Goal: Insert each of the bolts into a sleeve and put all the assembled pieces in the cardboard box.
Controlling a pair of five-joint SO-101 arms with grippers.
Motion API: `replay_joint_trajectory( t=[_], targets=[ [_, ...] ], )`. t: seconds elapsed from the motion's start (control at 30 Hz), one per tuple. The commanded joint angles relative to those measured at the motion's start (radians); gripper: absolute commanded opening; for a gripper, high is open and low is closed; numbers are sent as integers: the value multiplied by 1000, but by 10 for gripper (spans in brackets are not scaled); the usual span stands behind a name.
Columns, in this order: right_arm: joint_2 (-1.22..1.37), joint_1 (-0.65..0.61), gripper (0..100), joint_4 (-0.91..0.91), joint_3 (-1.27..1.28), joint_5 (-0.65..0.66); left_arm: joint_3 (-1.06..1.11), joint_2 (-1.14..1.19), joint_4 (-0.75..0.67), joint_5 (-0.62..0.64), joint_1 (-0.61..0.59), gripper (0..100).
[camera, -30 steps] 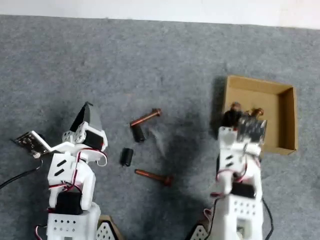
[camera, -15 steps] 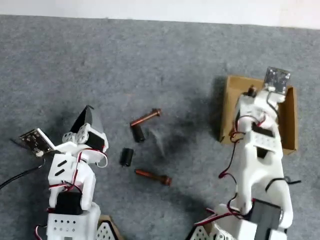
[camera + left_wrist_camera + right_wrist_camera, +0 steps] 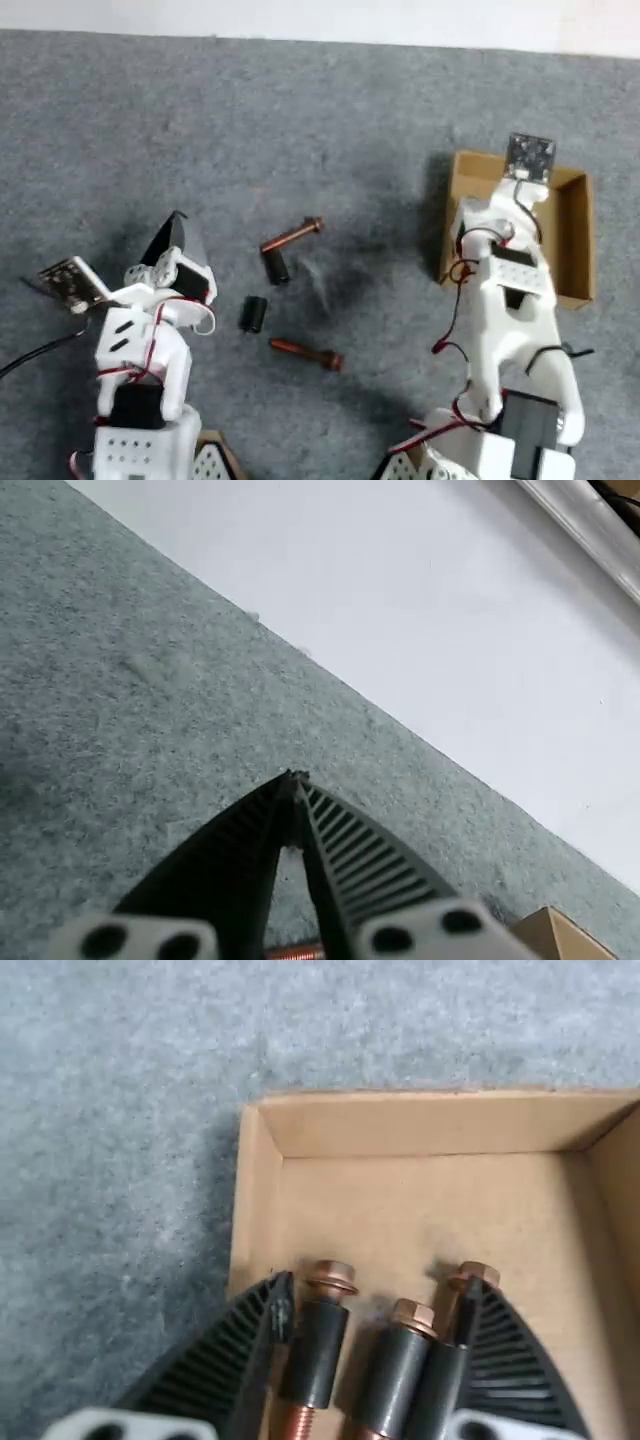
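Bolts, sleeved, lie in the box beneath the right tool, now swung forward and spread: likely delivered. Left tool pressed together.

Grey carpet table: far bolt, near bolt, sleeves between; cardboard box.

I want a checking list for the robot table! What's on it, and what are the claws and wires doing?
Surface: grey carpet mat.
Job's things: far bolt and near bolt lie loose on the mat, with far sleeve and near sleeve between them, not yet joined; the cardboard box holds sleeved bolts.
Clutter: nothing seen.
Grippers: left gripper shut above the mat; right gripper open over the box, a finger on either side of the sleeved bolts.
Cables: wires run along both arms; a black cable trails off beside the left arm.
Surroundings: white surface beyond the mat.
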Motion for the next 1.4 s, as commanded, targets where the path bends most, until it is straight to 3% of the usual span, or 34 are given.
replay_joint_trajectory(
  t=[0.0, 0.13, 0.3, 0.43, 0.53, 0.87, 1.37],
  targets=[
    [-33, -35, 245, 62, -50, -2, 19, -8, 2, -5, -10, 10],
    [-151, -159, 245, 259, -47, -2, 19, -8, 2, -5, -12, 10],
    [-351, -410, 245, 469, -47, 5, 19, -15, 0, -5, -36, 10],
    [-404, -633, 245, 501, -22, 6, 19, -15, -6, -3, -133, 10],
    [-380, -733, 245, 449, 8, 6, 18, -16, -6, 0, -173, 10],
    [-77, -914, 245, 426, -114, 6, 18, -16, -6, 0, -173, 10],
    [343, -921, 245, 429, -414, 0, 18, -16, -6, -5, -173, 10]
  ],
)
